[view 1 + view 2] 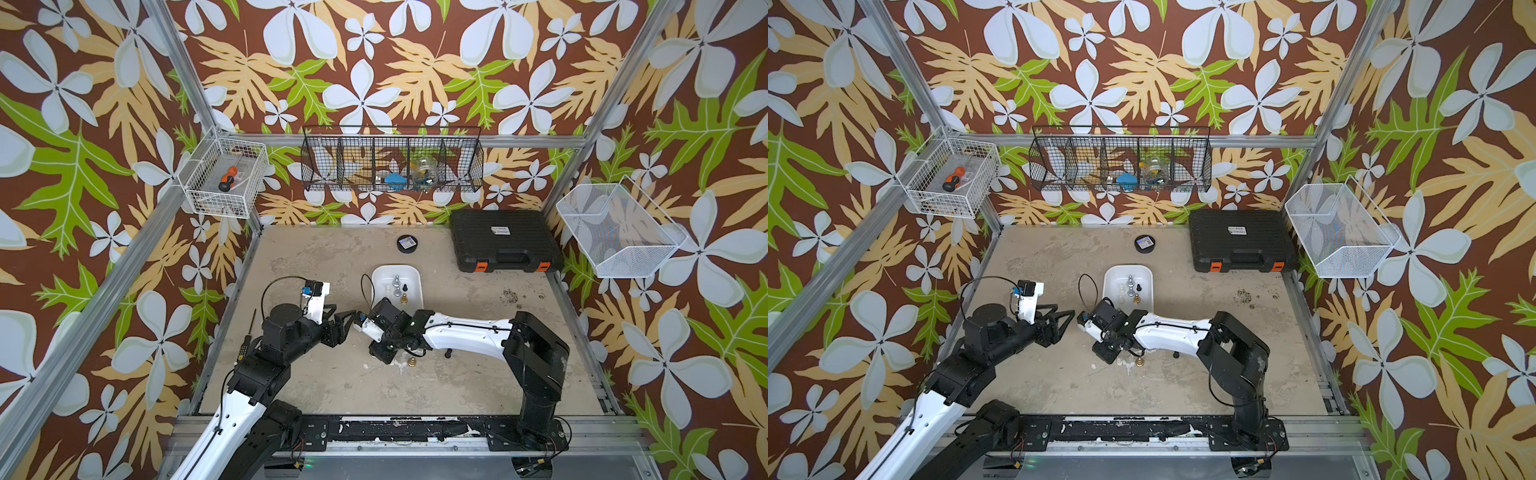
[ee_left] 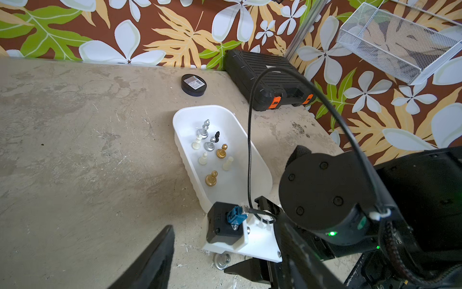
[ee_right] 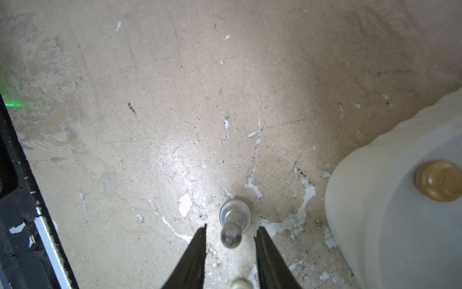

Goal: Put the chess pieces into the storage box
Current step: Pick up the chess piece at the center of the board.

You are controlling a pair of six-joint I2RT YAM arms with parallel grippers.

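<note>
My right gripper (image 3: 232,226) straddles a silver pawn (image 3: 234,217), jaws partly open, a gap on each side.
The pawn stands upright on the worn table (image 3: 175,100), shiny round head over a flared base, just beside the white storage box (image 3: 370,205) mid-table. Inside the box stand gold, silver, cream and black chess pieces (image 2: 221,151). My left gripper (image 1: 345,323) hangs open, empty.
</note>
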